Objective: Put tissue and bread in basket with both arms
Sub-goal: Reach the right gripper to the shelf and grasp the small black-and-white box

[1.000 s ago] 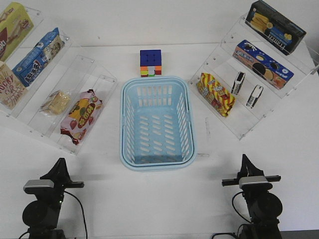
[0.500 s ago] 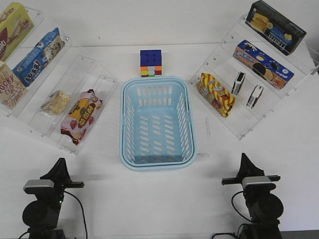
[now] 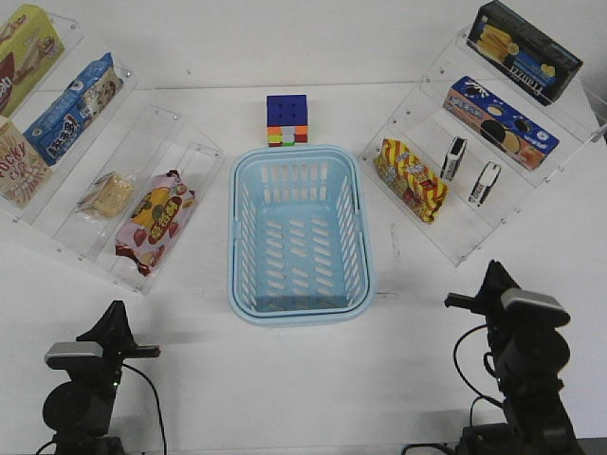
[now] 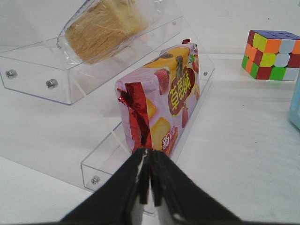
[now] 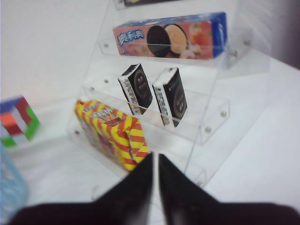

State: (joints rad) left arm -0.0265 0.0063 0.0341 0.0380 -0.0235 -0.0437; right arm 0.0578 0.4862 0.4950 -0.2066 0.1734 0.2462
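The light blue basket (image 3: 233, 237) stands empty in the middle of the table. The bread (image 3: 107, 193) lies on the left clear shelf; the left wrist view shows it (image 4: 105, 28) above the snack bag. Two identical tissue packs (image 3: 454, 157) (image 3: 485, 183) stand on the right shelf; the right wrist view shows them side by side (image 5: 138, 89) (image 5: 171, 96). My left gripper (image 3: 114, 318) (image 4: 150, 152) is shut and empty, near the table's front left. My right gripper (image 3: 493, 284) (image 5: 155, 157) is shut and empty, at the front right, facing the right shelf.
A pink snack bag (image 4: 164, 105) sits on the lowest left shelf, a red-and-yellow bag (image 5: 115, 133) on the lowest right one. Snack boxes fill the upper shelves, among them a blue cookie box (image 5: 171, 37). A colour cube (image 3: 286, 119) stands behind the basket.
My right arm has swung to the right and risen a little toward the right shelf. The left arm has not moved.
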